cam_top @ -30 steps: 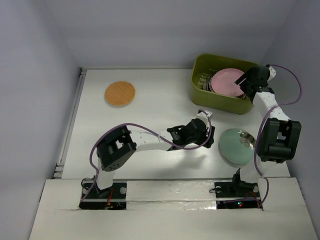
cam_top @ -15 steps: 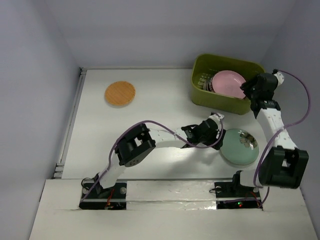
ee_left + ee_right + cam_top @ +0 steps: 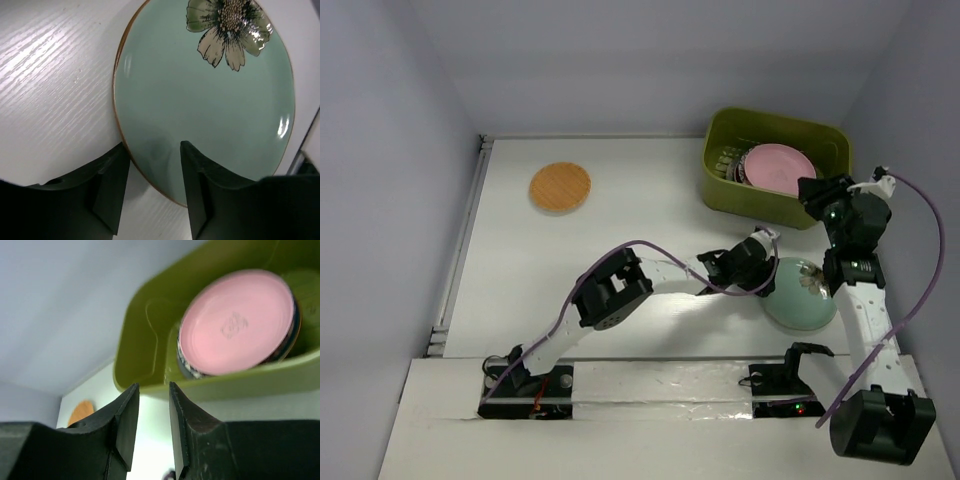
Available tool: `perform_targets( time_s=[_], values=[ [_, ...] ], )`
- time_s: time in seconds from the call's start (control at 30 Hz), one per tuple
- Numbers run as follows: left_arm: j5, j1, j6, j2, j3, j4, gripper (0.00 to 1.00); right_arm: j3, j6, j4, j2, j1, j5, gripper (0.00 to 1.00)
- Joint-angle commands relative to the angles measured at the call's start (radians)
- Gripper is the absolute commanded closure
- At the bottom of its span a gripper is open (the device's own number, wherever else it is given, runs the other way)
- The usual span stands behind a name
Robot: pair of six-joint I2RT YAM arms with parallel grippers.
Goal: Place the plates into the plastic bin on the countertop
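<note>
**Desk:** Left pincer (image 3: pixel 152 150) first. How does it stand?

**Me:** Half open, holding nothing. I have its fingers either side of the near rim of the mint-green plate (image 3: pixel 210 110), and as far as I can see they are not pinched on it.

**Desk:** And the layout?

**Me:** There's the white surface (image 3: pixel 620 220), with the olive-green bin (image 3: pixel 760 200) at its far right corner. The mint plate lies flat at the near right, straight ahead of my left pincer, and the bin is beyond it, away from me. The plate is round, so there's no axis to line up. My left arm is the nearer one, so I judge the lift is its job.

**Desk:** Right pincer (image 3: pixel 154 387)?

**Me:** A narrow gap, empty. It hangs just outside the bin's near wall, facing the pink plate (image 3: pixel 235 322), which tops a stack inside.

**Desk:** Anything else out?

**Me:** A wooden plate (image 3: pixel 560 187) at the far left, well apart from both arms.

**Desk:** What can't you read?

**Me:** The plates under the pink one show only their edges. A tan line hugs the mint plate's rim, and I can't tell whether it's the plate's own edge or another plate beneath. I also can't tell whether a finger is under that rim.
</note>
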Motion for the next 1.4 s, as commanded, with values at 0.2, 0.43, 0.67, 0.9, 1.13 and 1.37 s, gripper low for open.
perform_targets(
  time_s=[0.2, 0.43, 0.67, 0.9, 1.13, 1.37],
  values=[
    [0.132, 0.053, -0.155, 0.039, -0.148, 0.187, 1.0, -0.139, 0.022, 0.107, -0.062, 0.011, -0.101, 0.63],
    [0.127, 0.122, -0.178, -0.232, -0.397, 0.374, 1.0, -0.159, -0.033, 0.013, -0.141, 0.011, -0.159, 0.15],
    [0.186, 0.274, -0.272, -0.582, -0.779, 0.582, 1.0, -0.228, -0.096, -0.07, -0.164, 0.03, -0.199, 0.0],
    [0.204, 0.427, -0.346, -0.825, -1.042, 0.671, 1.0, -0.354, -0.036, 0.056, -0.057, 0.171, -0.21, 0.0],
    [0.356, 0.544, -0.445, -0.898, -1.13, 0.811, 1.0, -0.45, 0.008, 0.315, 0.161, 0.278, -0.274, 0.0],
    [0.422, 0.584, -0.473, -0.986, -1.146, 0.842, 1.0, -0.437, -0.005, 0.378, 0.256, 0.29, -0.389, 0.01]
  ],
)
